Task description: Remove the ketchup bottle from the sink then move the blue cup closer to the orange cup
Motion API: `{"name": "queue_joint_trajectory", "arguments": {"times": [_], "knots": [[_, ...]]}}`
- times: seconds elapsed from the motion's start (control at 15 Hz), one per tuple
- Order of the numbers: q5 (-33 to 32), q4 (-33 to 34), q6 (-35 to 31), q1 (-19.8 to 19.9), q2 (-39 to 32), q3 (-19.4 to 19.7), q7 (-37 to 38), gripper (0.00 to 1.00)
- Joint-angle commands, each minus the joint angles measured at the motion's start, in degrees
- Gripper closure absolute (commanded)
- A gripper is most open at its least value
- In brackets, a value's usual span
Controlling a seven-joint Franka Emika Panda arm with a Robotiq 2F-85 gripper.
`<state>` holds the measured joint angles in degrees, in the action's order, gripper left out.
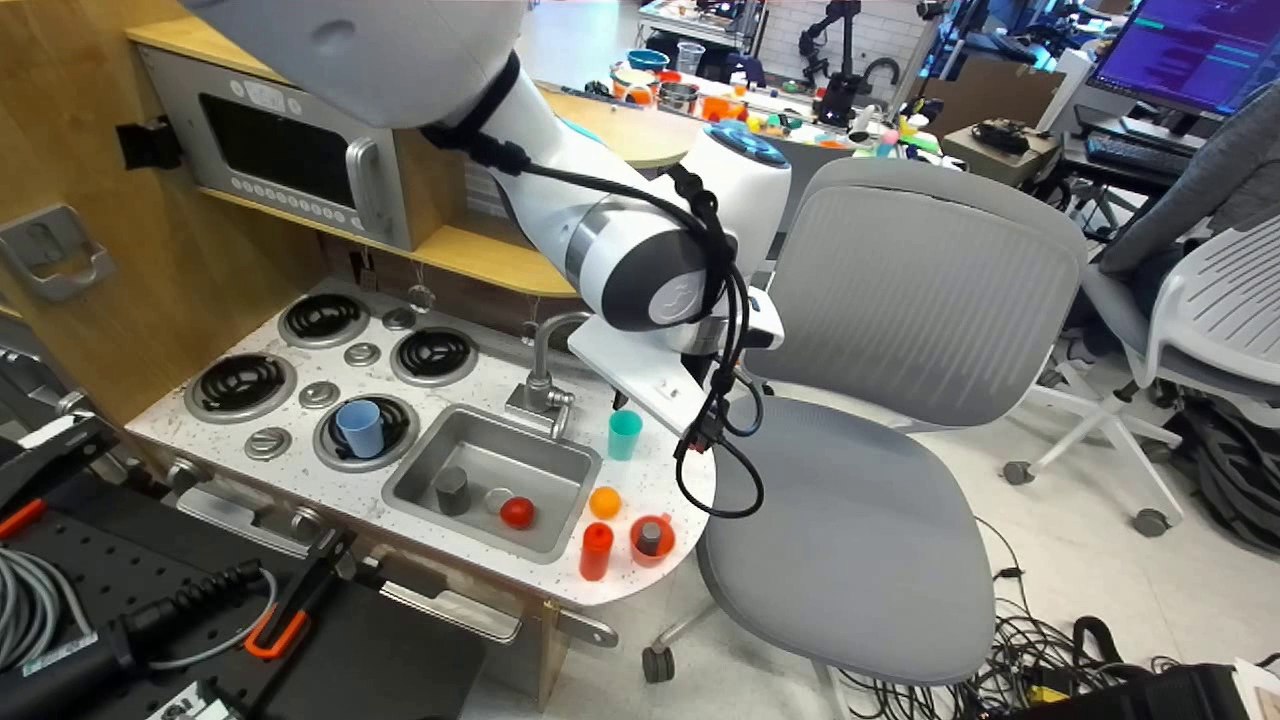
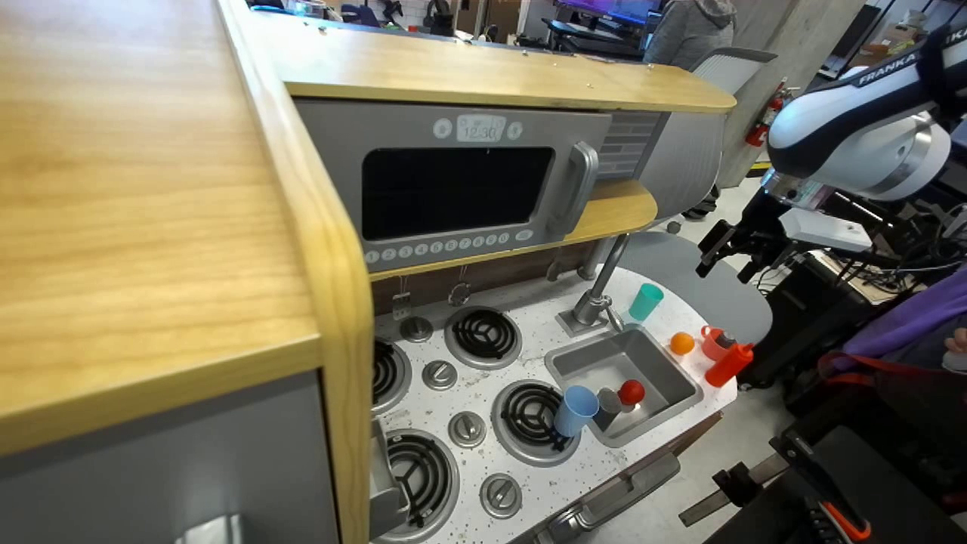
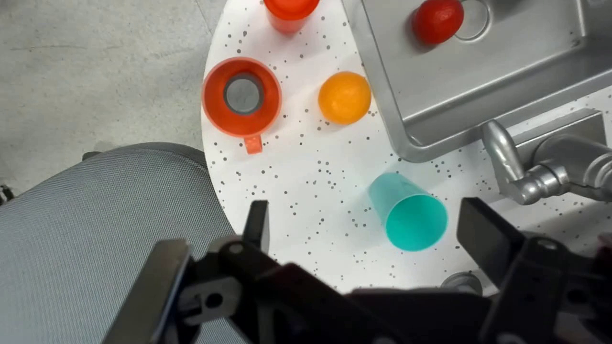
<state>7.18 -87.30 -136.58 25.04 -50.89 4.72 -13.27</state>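
The red ketchup bottle [image 1: 596,552] stands on the white counter between the sink [image 1: 592,480] and the counter's rounded end; part of it shows in the wrist view [image 3: 290,14]. The blue cup [image 1: 360,430] is on a burner left of the sink, also in an exterior view [image 2: 576,412]; it is outside the wrist view. The orange cup [image 3: 215,107] has a handle and a grey object inside; it stands near the bottle [image 2: 712,347]. My gripper [image 3: 364,215] is open and empty above the counter end, with its fingers apart in an exterior view [image 2: 725,272].
A teal cup [image 3: 416,222] stands on the counter below my fingers. An orange ball-like fruit [image 3: 344,98] lies beside the sink. A red round item [image 1: 517,513] and a grey cup [image 1: 452,492] are in the sink. The faucet [image 1: 542,365] rises behind it; a chair [image 1: 850,540] adjoins the counter.
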Motion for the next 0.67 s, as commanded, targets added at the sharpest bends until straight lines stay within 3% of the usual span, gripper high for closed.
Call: {"name": "queue_joint_trajectory", "arguments": {"times": [0.0,0.6], "knots": [[-0.18,11.60,7.36,-0.25,-7.02,0.20,1.54,0.00],[-2.56,29.83,13.85,-1.27,-20.80,1.09,2.80,0.00]]}}
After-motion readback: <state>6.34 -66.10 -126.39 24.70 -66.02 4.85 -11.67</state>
